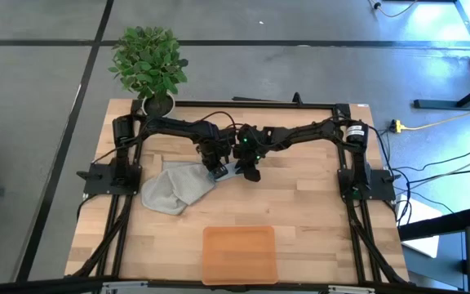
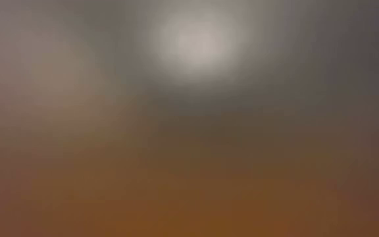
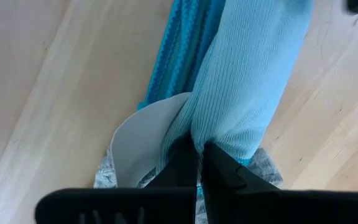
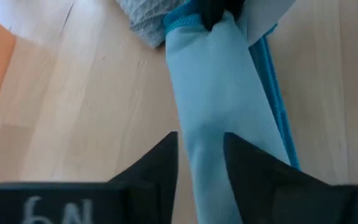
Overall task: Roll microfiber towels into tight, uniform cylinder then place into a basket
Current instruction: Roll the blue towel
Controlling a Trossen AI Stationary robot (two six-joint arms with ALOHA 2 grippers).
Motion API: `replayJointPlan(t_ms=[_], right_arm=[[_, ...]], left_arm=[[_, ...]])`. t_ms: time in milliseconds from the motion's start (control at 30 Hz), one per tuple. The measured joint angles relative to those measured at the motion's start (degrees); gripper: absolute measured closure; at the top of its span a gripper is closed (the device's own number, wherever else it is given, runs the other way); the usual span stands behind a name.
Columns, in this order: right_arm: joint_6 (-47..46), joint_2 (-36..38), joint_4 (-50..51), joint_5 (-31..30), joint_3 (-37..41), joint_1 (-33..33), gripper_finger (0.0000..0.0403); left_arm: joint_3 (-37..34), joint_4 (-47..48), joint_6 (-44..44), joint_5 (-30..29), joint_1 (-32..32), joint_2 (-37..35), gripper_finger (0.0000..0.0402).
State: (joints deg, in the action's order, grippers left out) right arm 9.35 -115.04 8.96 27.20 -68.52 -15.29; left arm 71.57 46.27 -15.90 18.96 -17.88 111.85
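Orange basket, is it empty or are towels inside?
Empty. The high view shows the basket bare; the grey towel lies on the table outside it.

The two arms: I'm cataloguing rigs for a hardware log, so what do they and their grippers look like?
Both arms are dark, nearly black, jointed tube links with cables along them. The left gripper and right gripper have dark tapered fingers. A small green light glows near the right arm's wrist. White handwritten marks show on the right gripper's body.
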Motion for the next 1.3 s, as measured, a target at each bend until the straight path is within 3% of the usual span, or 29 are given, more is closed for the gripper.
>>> replayJointPlan(t_ms=[267, 433, 800, 1300], right_arm=[[7.0, 0.7, 14.4, -1.5, -5.3, 0.5, 0.0183], [6.1, 0.7, 22.8, -3.5, -8.8, 0.9, 0.0143], [7.6, 2.1, 34.7, -3.8, -12.9, 0.3, 0.0137], [8.1, 10.4, 38.0, -5.3, -12.7, -3.3, 0.0137]], left_arm=[[0.0, 0.7, 0.0, 0.0, -1.1, 0.0, 0.0401], [0.0, 0.7, 0.0, 0.0, -1.4, 0.0, 0.0401], [0.0, 0.5, 0.3, -1.3, -1.3, 0.0, 0.0401], [0.0, 0.1, 20.2, -1.7, 0.4, 0.0, 0.0401]])
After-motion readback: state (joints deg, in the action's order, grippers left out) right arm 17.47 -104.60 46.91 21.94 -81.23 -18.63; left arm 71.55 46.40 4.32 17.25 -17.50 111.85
